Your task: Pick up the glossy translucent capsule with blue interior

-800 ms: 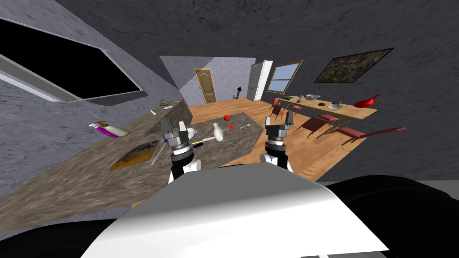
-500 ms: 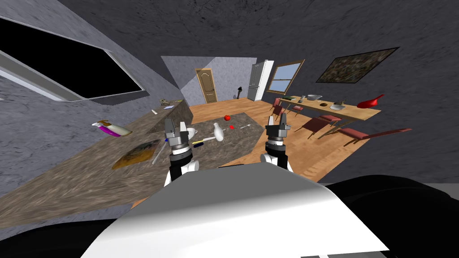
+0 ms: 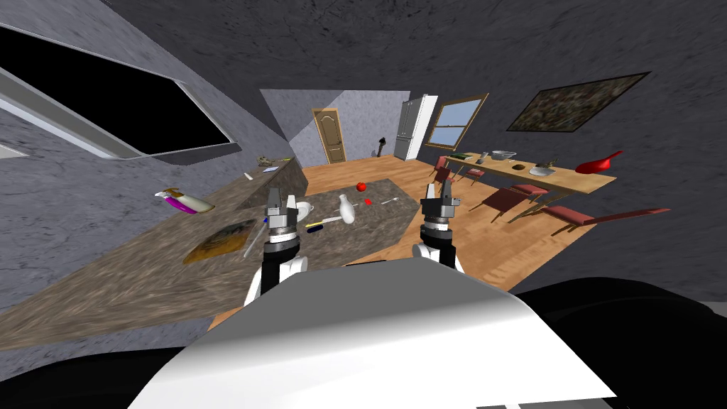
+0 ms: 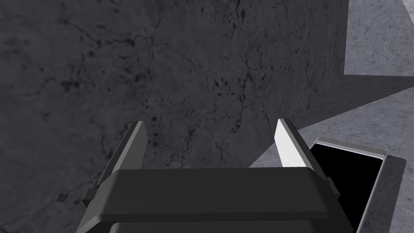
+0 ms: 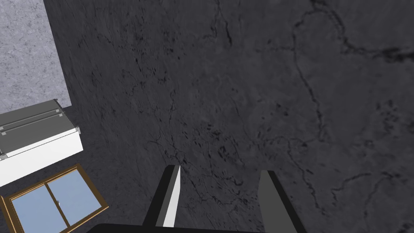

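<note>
Closest to me, the left gripper points upward above the brown speckled stone counter. Its two fingers are wide apart and hold nothing. The right gripper hangs past the counter's edge, also spread and empty. Just beside the left gripper's dark body lies a small blue thing. I judge it to be the capsule, though it is too small to be sure. A little farther lie a yellow and dark pen and a white bottle. The step in hand is the approach, I think. The next move calls for turning the left wrist downward and lowering the fingers around the capsule.
</note>
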Robot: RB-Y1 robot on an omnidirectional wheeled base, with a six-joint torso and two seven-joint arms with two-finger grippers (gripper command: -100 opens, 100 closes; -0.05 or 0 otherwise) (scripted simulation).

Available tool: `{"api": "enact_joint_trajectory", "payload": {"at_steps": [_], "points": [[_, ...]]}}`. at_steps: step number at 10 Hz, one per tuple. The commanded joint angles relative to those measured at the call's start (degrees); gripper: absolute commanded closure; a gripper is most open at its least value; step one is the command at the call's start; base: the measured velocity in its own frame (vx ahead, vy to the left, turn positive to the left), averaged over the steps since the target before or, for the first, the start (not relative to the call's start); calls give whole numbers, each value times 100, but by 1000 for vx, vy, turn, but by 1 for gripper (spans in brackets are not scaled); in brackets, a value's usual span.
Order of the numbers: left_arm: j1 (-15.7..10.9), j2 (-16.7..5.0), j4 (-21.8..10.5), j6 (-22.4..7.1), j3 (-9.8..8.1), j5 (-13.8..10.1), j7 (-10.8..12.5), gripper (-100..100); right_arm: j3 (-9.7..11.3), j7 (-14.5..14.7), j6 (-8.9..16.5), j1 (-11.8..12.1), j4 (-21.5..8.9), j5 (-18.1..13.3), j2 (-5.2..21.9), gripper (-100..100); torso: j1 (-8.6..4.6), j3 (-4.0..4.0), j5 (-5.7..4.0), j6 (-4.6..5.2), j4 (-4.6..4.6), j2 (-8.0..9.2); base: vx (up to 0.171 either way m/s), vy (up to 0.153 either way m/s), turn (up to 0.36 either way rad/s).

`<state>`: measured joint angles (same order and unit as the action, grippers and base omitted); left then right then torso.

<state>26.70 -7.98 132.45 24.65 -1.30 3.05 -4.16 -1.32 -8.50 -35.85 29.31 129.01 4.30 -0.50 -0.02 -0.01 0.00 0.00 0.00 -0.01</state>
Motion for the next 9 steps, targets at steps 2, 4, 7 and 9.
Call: {"api": "enact_joint_trajectory", "payload": {"at_steps": [2,4,7,9], "points": [[-2,-208,19,-405,-104,-25,45,-100,0,0,0,0,0,0,0,0,-2,-1,0,0,0,-1,5,-15,39],[-11,-346,30,-681,-188,-54,85,-100,0,0,0,0,0,0,0,0,0,0,0,0,0,-1,5,-10,27],[-37,-610,42,-1168,-363,-131,180,-100,0,0,0,0,0,0,0,0,-1,-1,0,1,0,-2,6,-11,27],[-53,-736,42,-1471,-453,-180,235,-100,0,0,0,0,0,0,0,0,-1,-1,0,1,0,-1,7,-11,24]]}}
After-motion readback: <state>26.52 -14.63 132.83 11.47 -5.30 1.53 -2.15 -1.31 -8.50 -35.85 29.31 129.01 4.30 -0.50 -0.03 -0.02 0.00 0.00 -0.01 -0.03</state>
